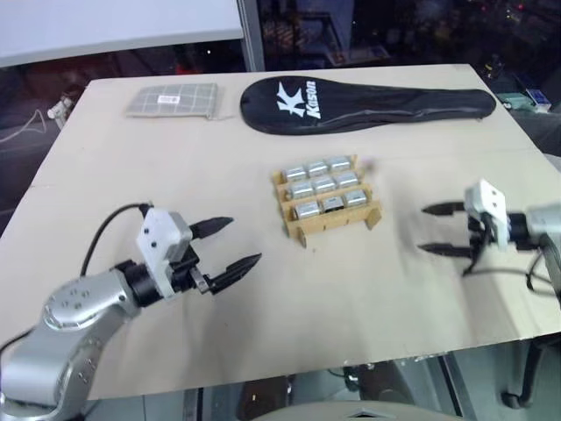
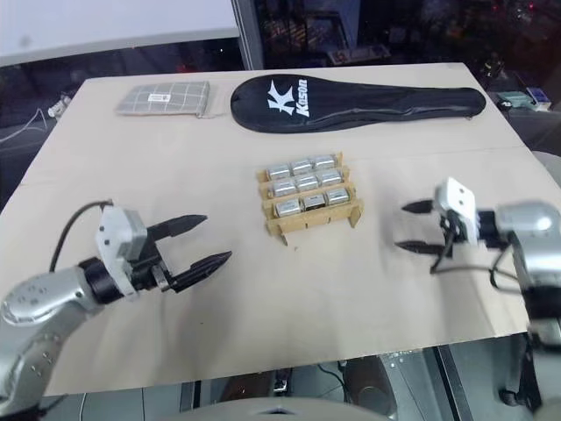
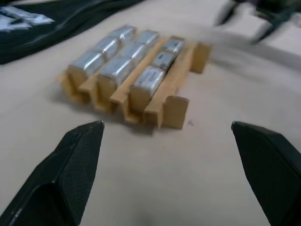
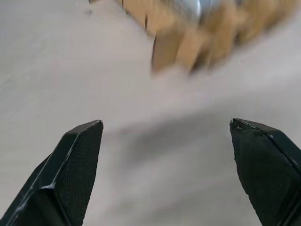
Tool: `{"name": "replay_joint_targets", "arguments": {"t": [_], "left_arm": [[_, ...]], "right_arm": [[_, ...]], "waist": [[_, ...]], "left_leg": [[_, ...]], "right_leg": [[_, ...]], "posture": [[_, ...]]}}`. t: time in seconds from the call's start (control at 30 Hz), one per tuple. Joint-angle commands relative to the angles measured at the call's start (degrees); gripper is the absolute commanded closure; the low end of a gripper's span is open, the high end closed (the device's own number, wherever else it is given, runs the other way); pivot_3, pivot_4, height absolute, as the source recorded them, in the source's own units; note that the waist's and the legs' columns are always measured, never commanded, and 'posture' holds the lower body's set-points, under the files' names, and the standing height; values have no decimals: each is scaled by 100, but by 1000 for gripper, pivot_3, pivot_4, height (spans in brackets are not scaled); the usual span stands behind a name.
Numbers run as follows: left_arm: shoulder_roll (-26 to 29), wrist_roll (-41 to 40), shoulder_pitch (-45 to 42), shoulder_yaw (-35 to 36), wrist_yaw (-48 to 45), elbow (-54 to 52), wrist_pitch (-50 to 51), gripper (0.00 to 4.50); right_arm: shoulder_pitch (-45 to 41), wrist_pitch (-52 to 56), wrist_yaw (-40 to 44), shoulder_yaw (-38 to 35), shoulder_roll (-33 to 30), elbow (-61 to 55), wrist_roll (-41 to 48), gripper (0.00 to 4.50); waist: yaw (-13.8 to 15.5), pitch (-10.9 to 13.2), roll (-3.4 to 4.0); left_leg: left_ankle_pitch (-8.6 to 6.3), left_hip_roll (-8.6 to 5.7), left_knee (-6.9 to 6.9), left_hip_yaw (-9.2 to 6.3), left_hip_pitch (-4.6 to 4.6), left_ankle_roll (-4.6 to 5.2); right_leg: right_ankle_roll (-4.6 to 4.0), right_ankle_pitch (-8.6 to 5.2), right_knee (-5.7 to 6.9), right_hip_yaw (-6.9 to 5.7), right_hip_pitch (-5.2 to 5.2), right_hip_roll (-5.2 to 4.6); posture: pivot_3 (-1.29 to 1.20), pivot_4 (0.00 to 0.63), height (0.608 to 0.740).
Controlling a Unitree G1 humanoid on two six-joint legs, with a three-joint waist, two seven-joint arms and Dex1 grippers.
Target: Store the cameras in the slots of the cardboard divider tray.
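Sitting mid-bench, the cardboard divider tray (image 1: 326, 203) holds nine cameras (image 1: 323, 184), one in each slot of its three rows of three.

From the head views, one black racket cover (image 1: 368, 103) printed "Kason" with a large K lies at the far edge, one grey checked pouch (image 1: 172, 100) with a small white label beside it; the left tool (image 1: 226, 245) and right tool (image 1: 443, 230) flank the tray, both spread wide and empty. The left wrist view shows the filled tray just ahead of parted fingers (image 3: 77, 155). The right wrist view shows wide-apart fingers (image 4: 75, 160) over bare bench (image 4: 56, 70), the tray blurred beyond.
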Motion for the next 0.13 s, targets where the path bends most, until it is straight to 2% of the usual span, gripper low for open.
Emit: {"name": "replay_joint_targets", "arguments": {"t": [0.03, 0.13], "left_arm": [[-382, 388, 600, 69, 177, -52, -591, 0], [-612, 850, 1049, -45, 124, 238, -1201, 0]], "right_arm": [[1001, 194, -484, -684, 69, -945, 475, 234], [1710, 113, -756, -914, 262, -1315, 663, 234]], "waist": [[-14, -2, 2], [-22, -3, 2]], "left_leg": [[0, 2, 0, 1, 6, 0], [0, 4, 5, 6, 17, 1]], "right_leg": [[7, -6, 4, 6, 2, 4], [22, -14, 7, 11, 6, 10]], "posture": [[0, 150, 740], [0, 150, 740]]}}
